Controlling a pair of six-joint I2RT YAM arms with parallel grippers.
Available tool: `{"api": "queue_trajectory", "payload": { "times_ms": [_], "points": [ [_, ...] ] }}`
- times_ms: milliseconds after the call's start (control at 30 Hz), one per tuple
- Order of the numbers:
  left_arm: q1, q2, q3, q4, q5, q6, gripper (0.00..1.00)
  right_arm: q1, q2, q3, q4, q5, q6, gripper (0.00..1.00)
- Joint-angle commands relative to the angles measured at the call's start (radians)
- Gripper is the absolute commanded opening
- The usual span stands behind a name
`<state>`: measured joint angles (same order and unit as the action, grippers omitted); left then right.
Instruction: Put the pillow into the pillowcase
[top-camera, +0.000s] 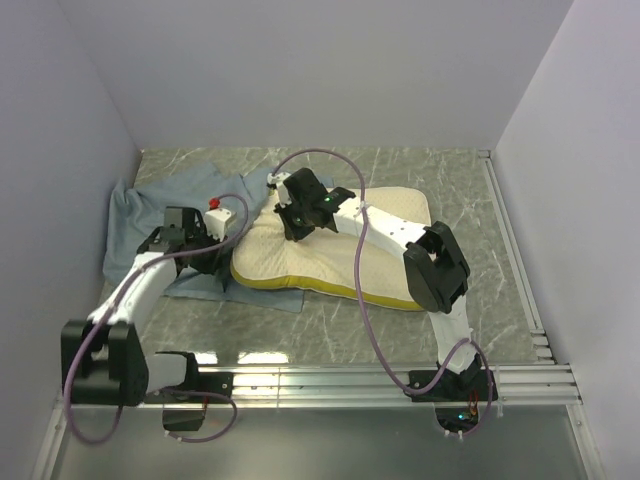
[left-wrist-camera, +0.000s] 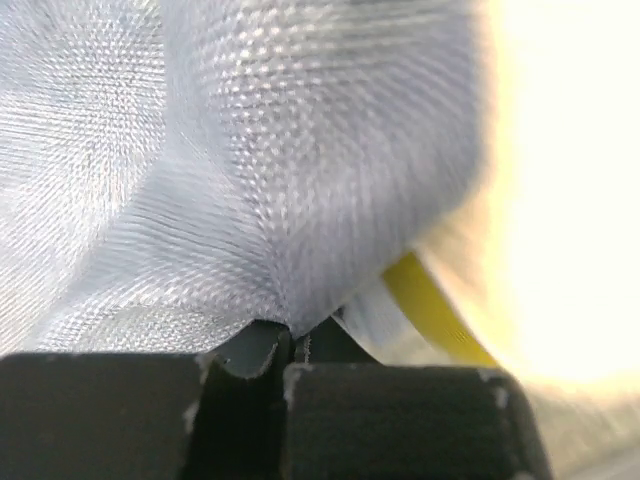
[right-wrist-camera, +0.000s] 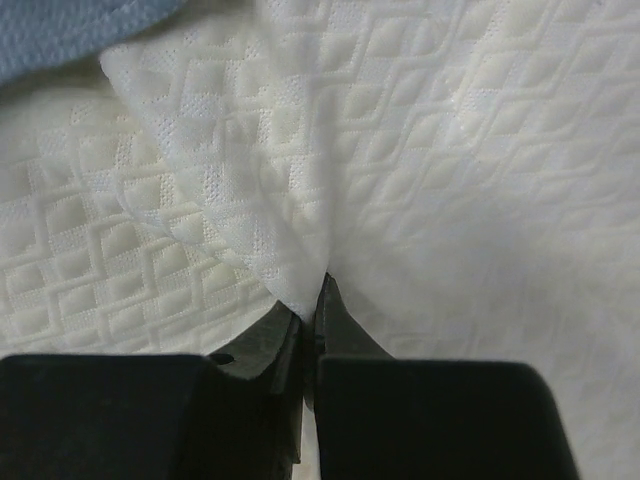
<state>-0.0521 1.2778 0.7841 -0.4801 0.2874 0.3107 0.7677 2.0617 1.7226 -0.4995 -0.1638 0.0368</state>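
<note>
The cream-white pillow (top-camera: 330, 262) with a yellow side edge lies across the middle of the table, its left end resting on the blue-grey pillowcase (top-camera: 150, 205). My left gripper (top-camera: 222, 262) is at the pillow's left end, shut on a fold of pillowcase fabric (left-wrist-camera: 250, 200); the pillow's yellow edge (left-wrist-camera: 430, 305) shows just to its right. My right gripper (top-camera: 290, 222) is on the pillow's top near its left end, shut on a pinched ridge of the quilted pillow cover (right-wrist-camera: 290, 250). A corner of the pillowcase (right-wrist-camera: 70, 30) shows at the top left of the right wrist view.
The pillowcase lies spread at the back left against the left wall. A small white box with a red button (top-camera: 220, 215) sits on the left arm. Walls enclose the table on the left, back and right; a metal rail (top-camera: 400, 378) runs along the near edge.
</note>
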Motion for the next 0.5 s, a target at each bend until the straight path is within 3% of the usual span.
{"api": "queue_trajectory", "payload": {
  "times_ms": [0, 200, 300, 467],
  "points": [
    [0.003, -0.152, 0.058, -0.176, 0.143, 0.074, 0.0, -0.002, -0.009, 0.078, 0.062, 0.059, 0.129, 0.0],
    [0.005, -0.244, 0.122, -0.354, 0.239, 0.168, 0.0, -0.002, 0.029, 0.123, 0.044, 0.141, 0.224, 0.0],
    [0.005, -0.168, 0.179, -0.47, 0.295, 0.244, 0.0, -0.001, 0.038, 0.155, 0.047, 0.153, 0.282, 0.0],
    [0.001, -0.101, 0.228, -0.529, 0.403, 0.306, 0.0, 0.008, 0.057, 0.201, 0.042, 0.211, 0.348, 0.0]
  ]
}}
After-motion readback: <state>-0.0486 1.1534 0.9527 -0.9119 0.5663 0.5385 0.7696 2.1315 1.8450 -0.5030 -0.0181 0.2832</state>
